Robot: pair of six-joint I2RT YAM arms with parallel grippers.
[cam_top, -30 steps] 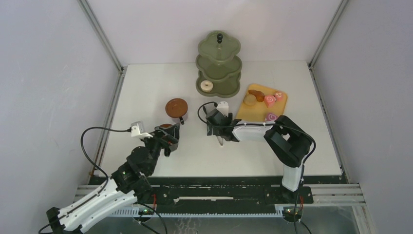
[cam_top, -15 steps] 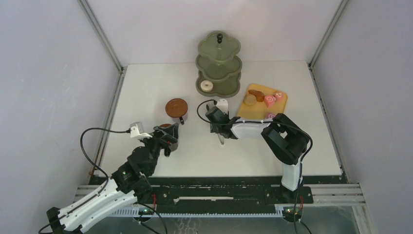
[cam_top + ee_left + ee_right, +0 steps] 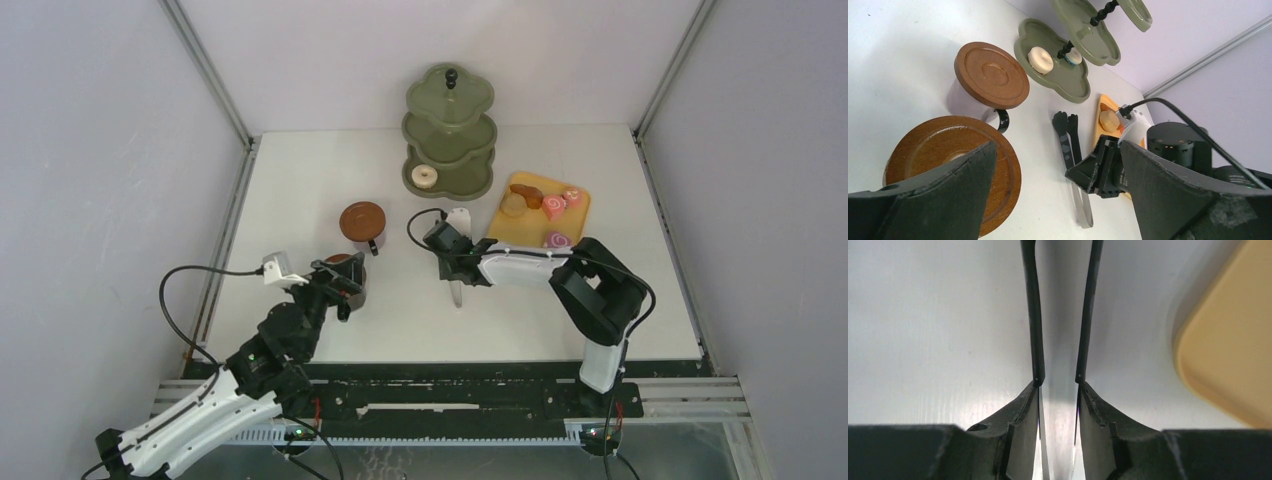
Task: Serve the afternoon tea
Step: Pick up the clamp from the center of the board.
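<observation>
Near the front-left of the bench (image 3: 300, 190) the left gripper (image 3: 1057, 145) hangs with its jaws spread wide over a brown saucer (image 3: 943, 160) set on a cup. Just beyond it a second saucer (image 3: 992, 75) covers a white cup that has a black handle. Towards the middle the right gripper (image 3: 1058, 385) sits low, its fingers (image 3: 1020, 410) pressed against both arms of the black tongs (image 3: 1034, 315), squeezing them. Nearer the right edge lies the orange tray (image 3: 520, 232) with a brown bun (image 3: 514, 204) and pink swirl cakes (image 3: 555, 206). At the far edge stands the olive-green three-tier stand (image 3: 470, 100), two donuts (image 3: 425, 175) on its lowest tier
</observation>
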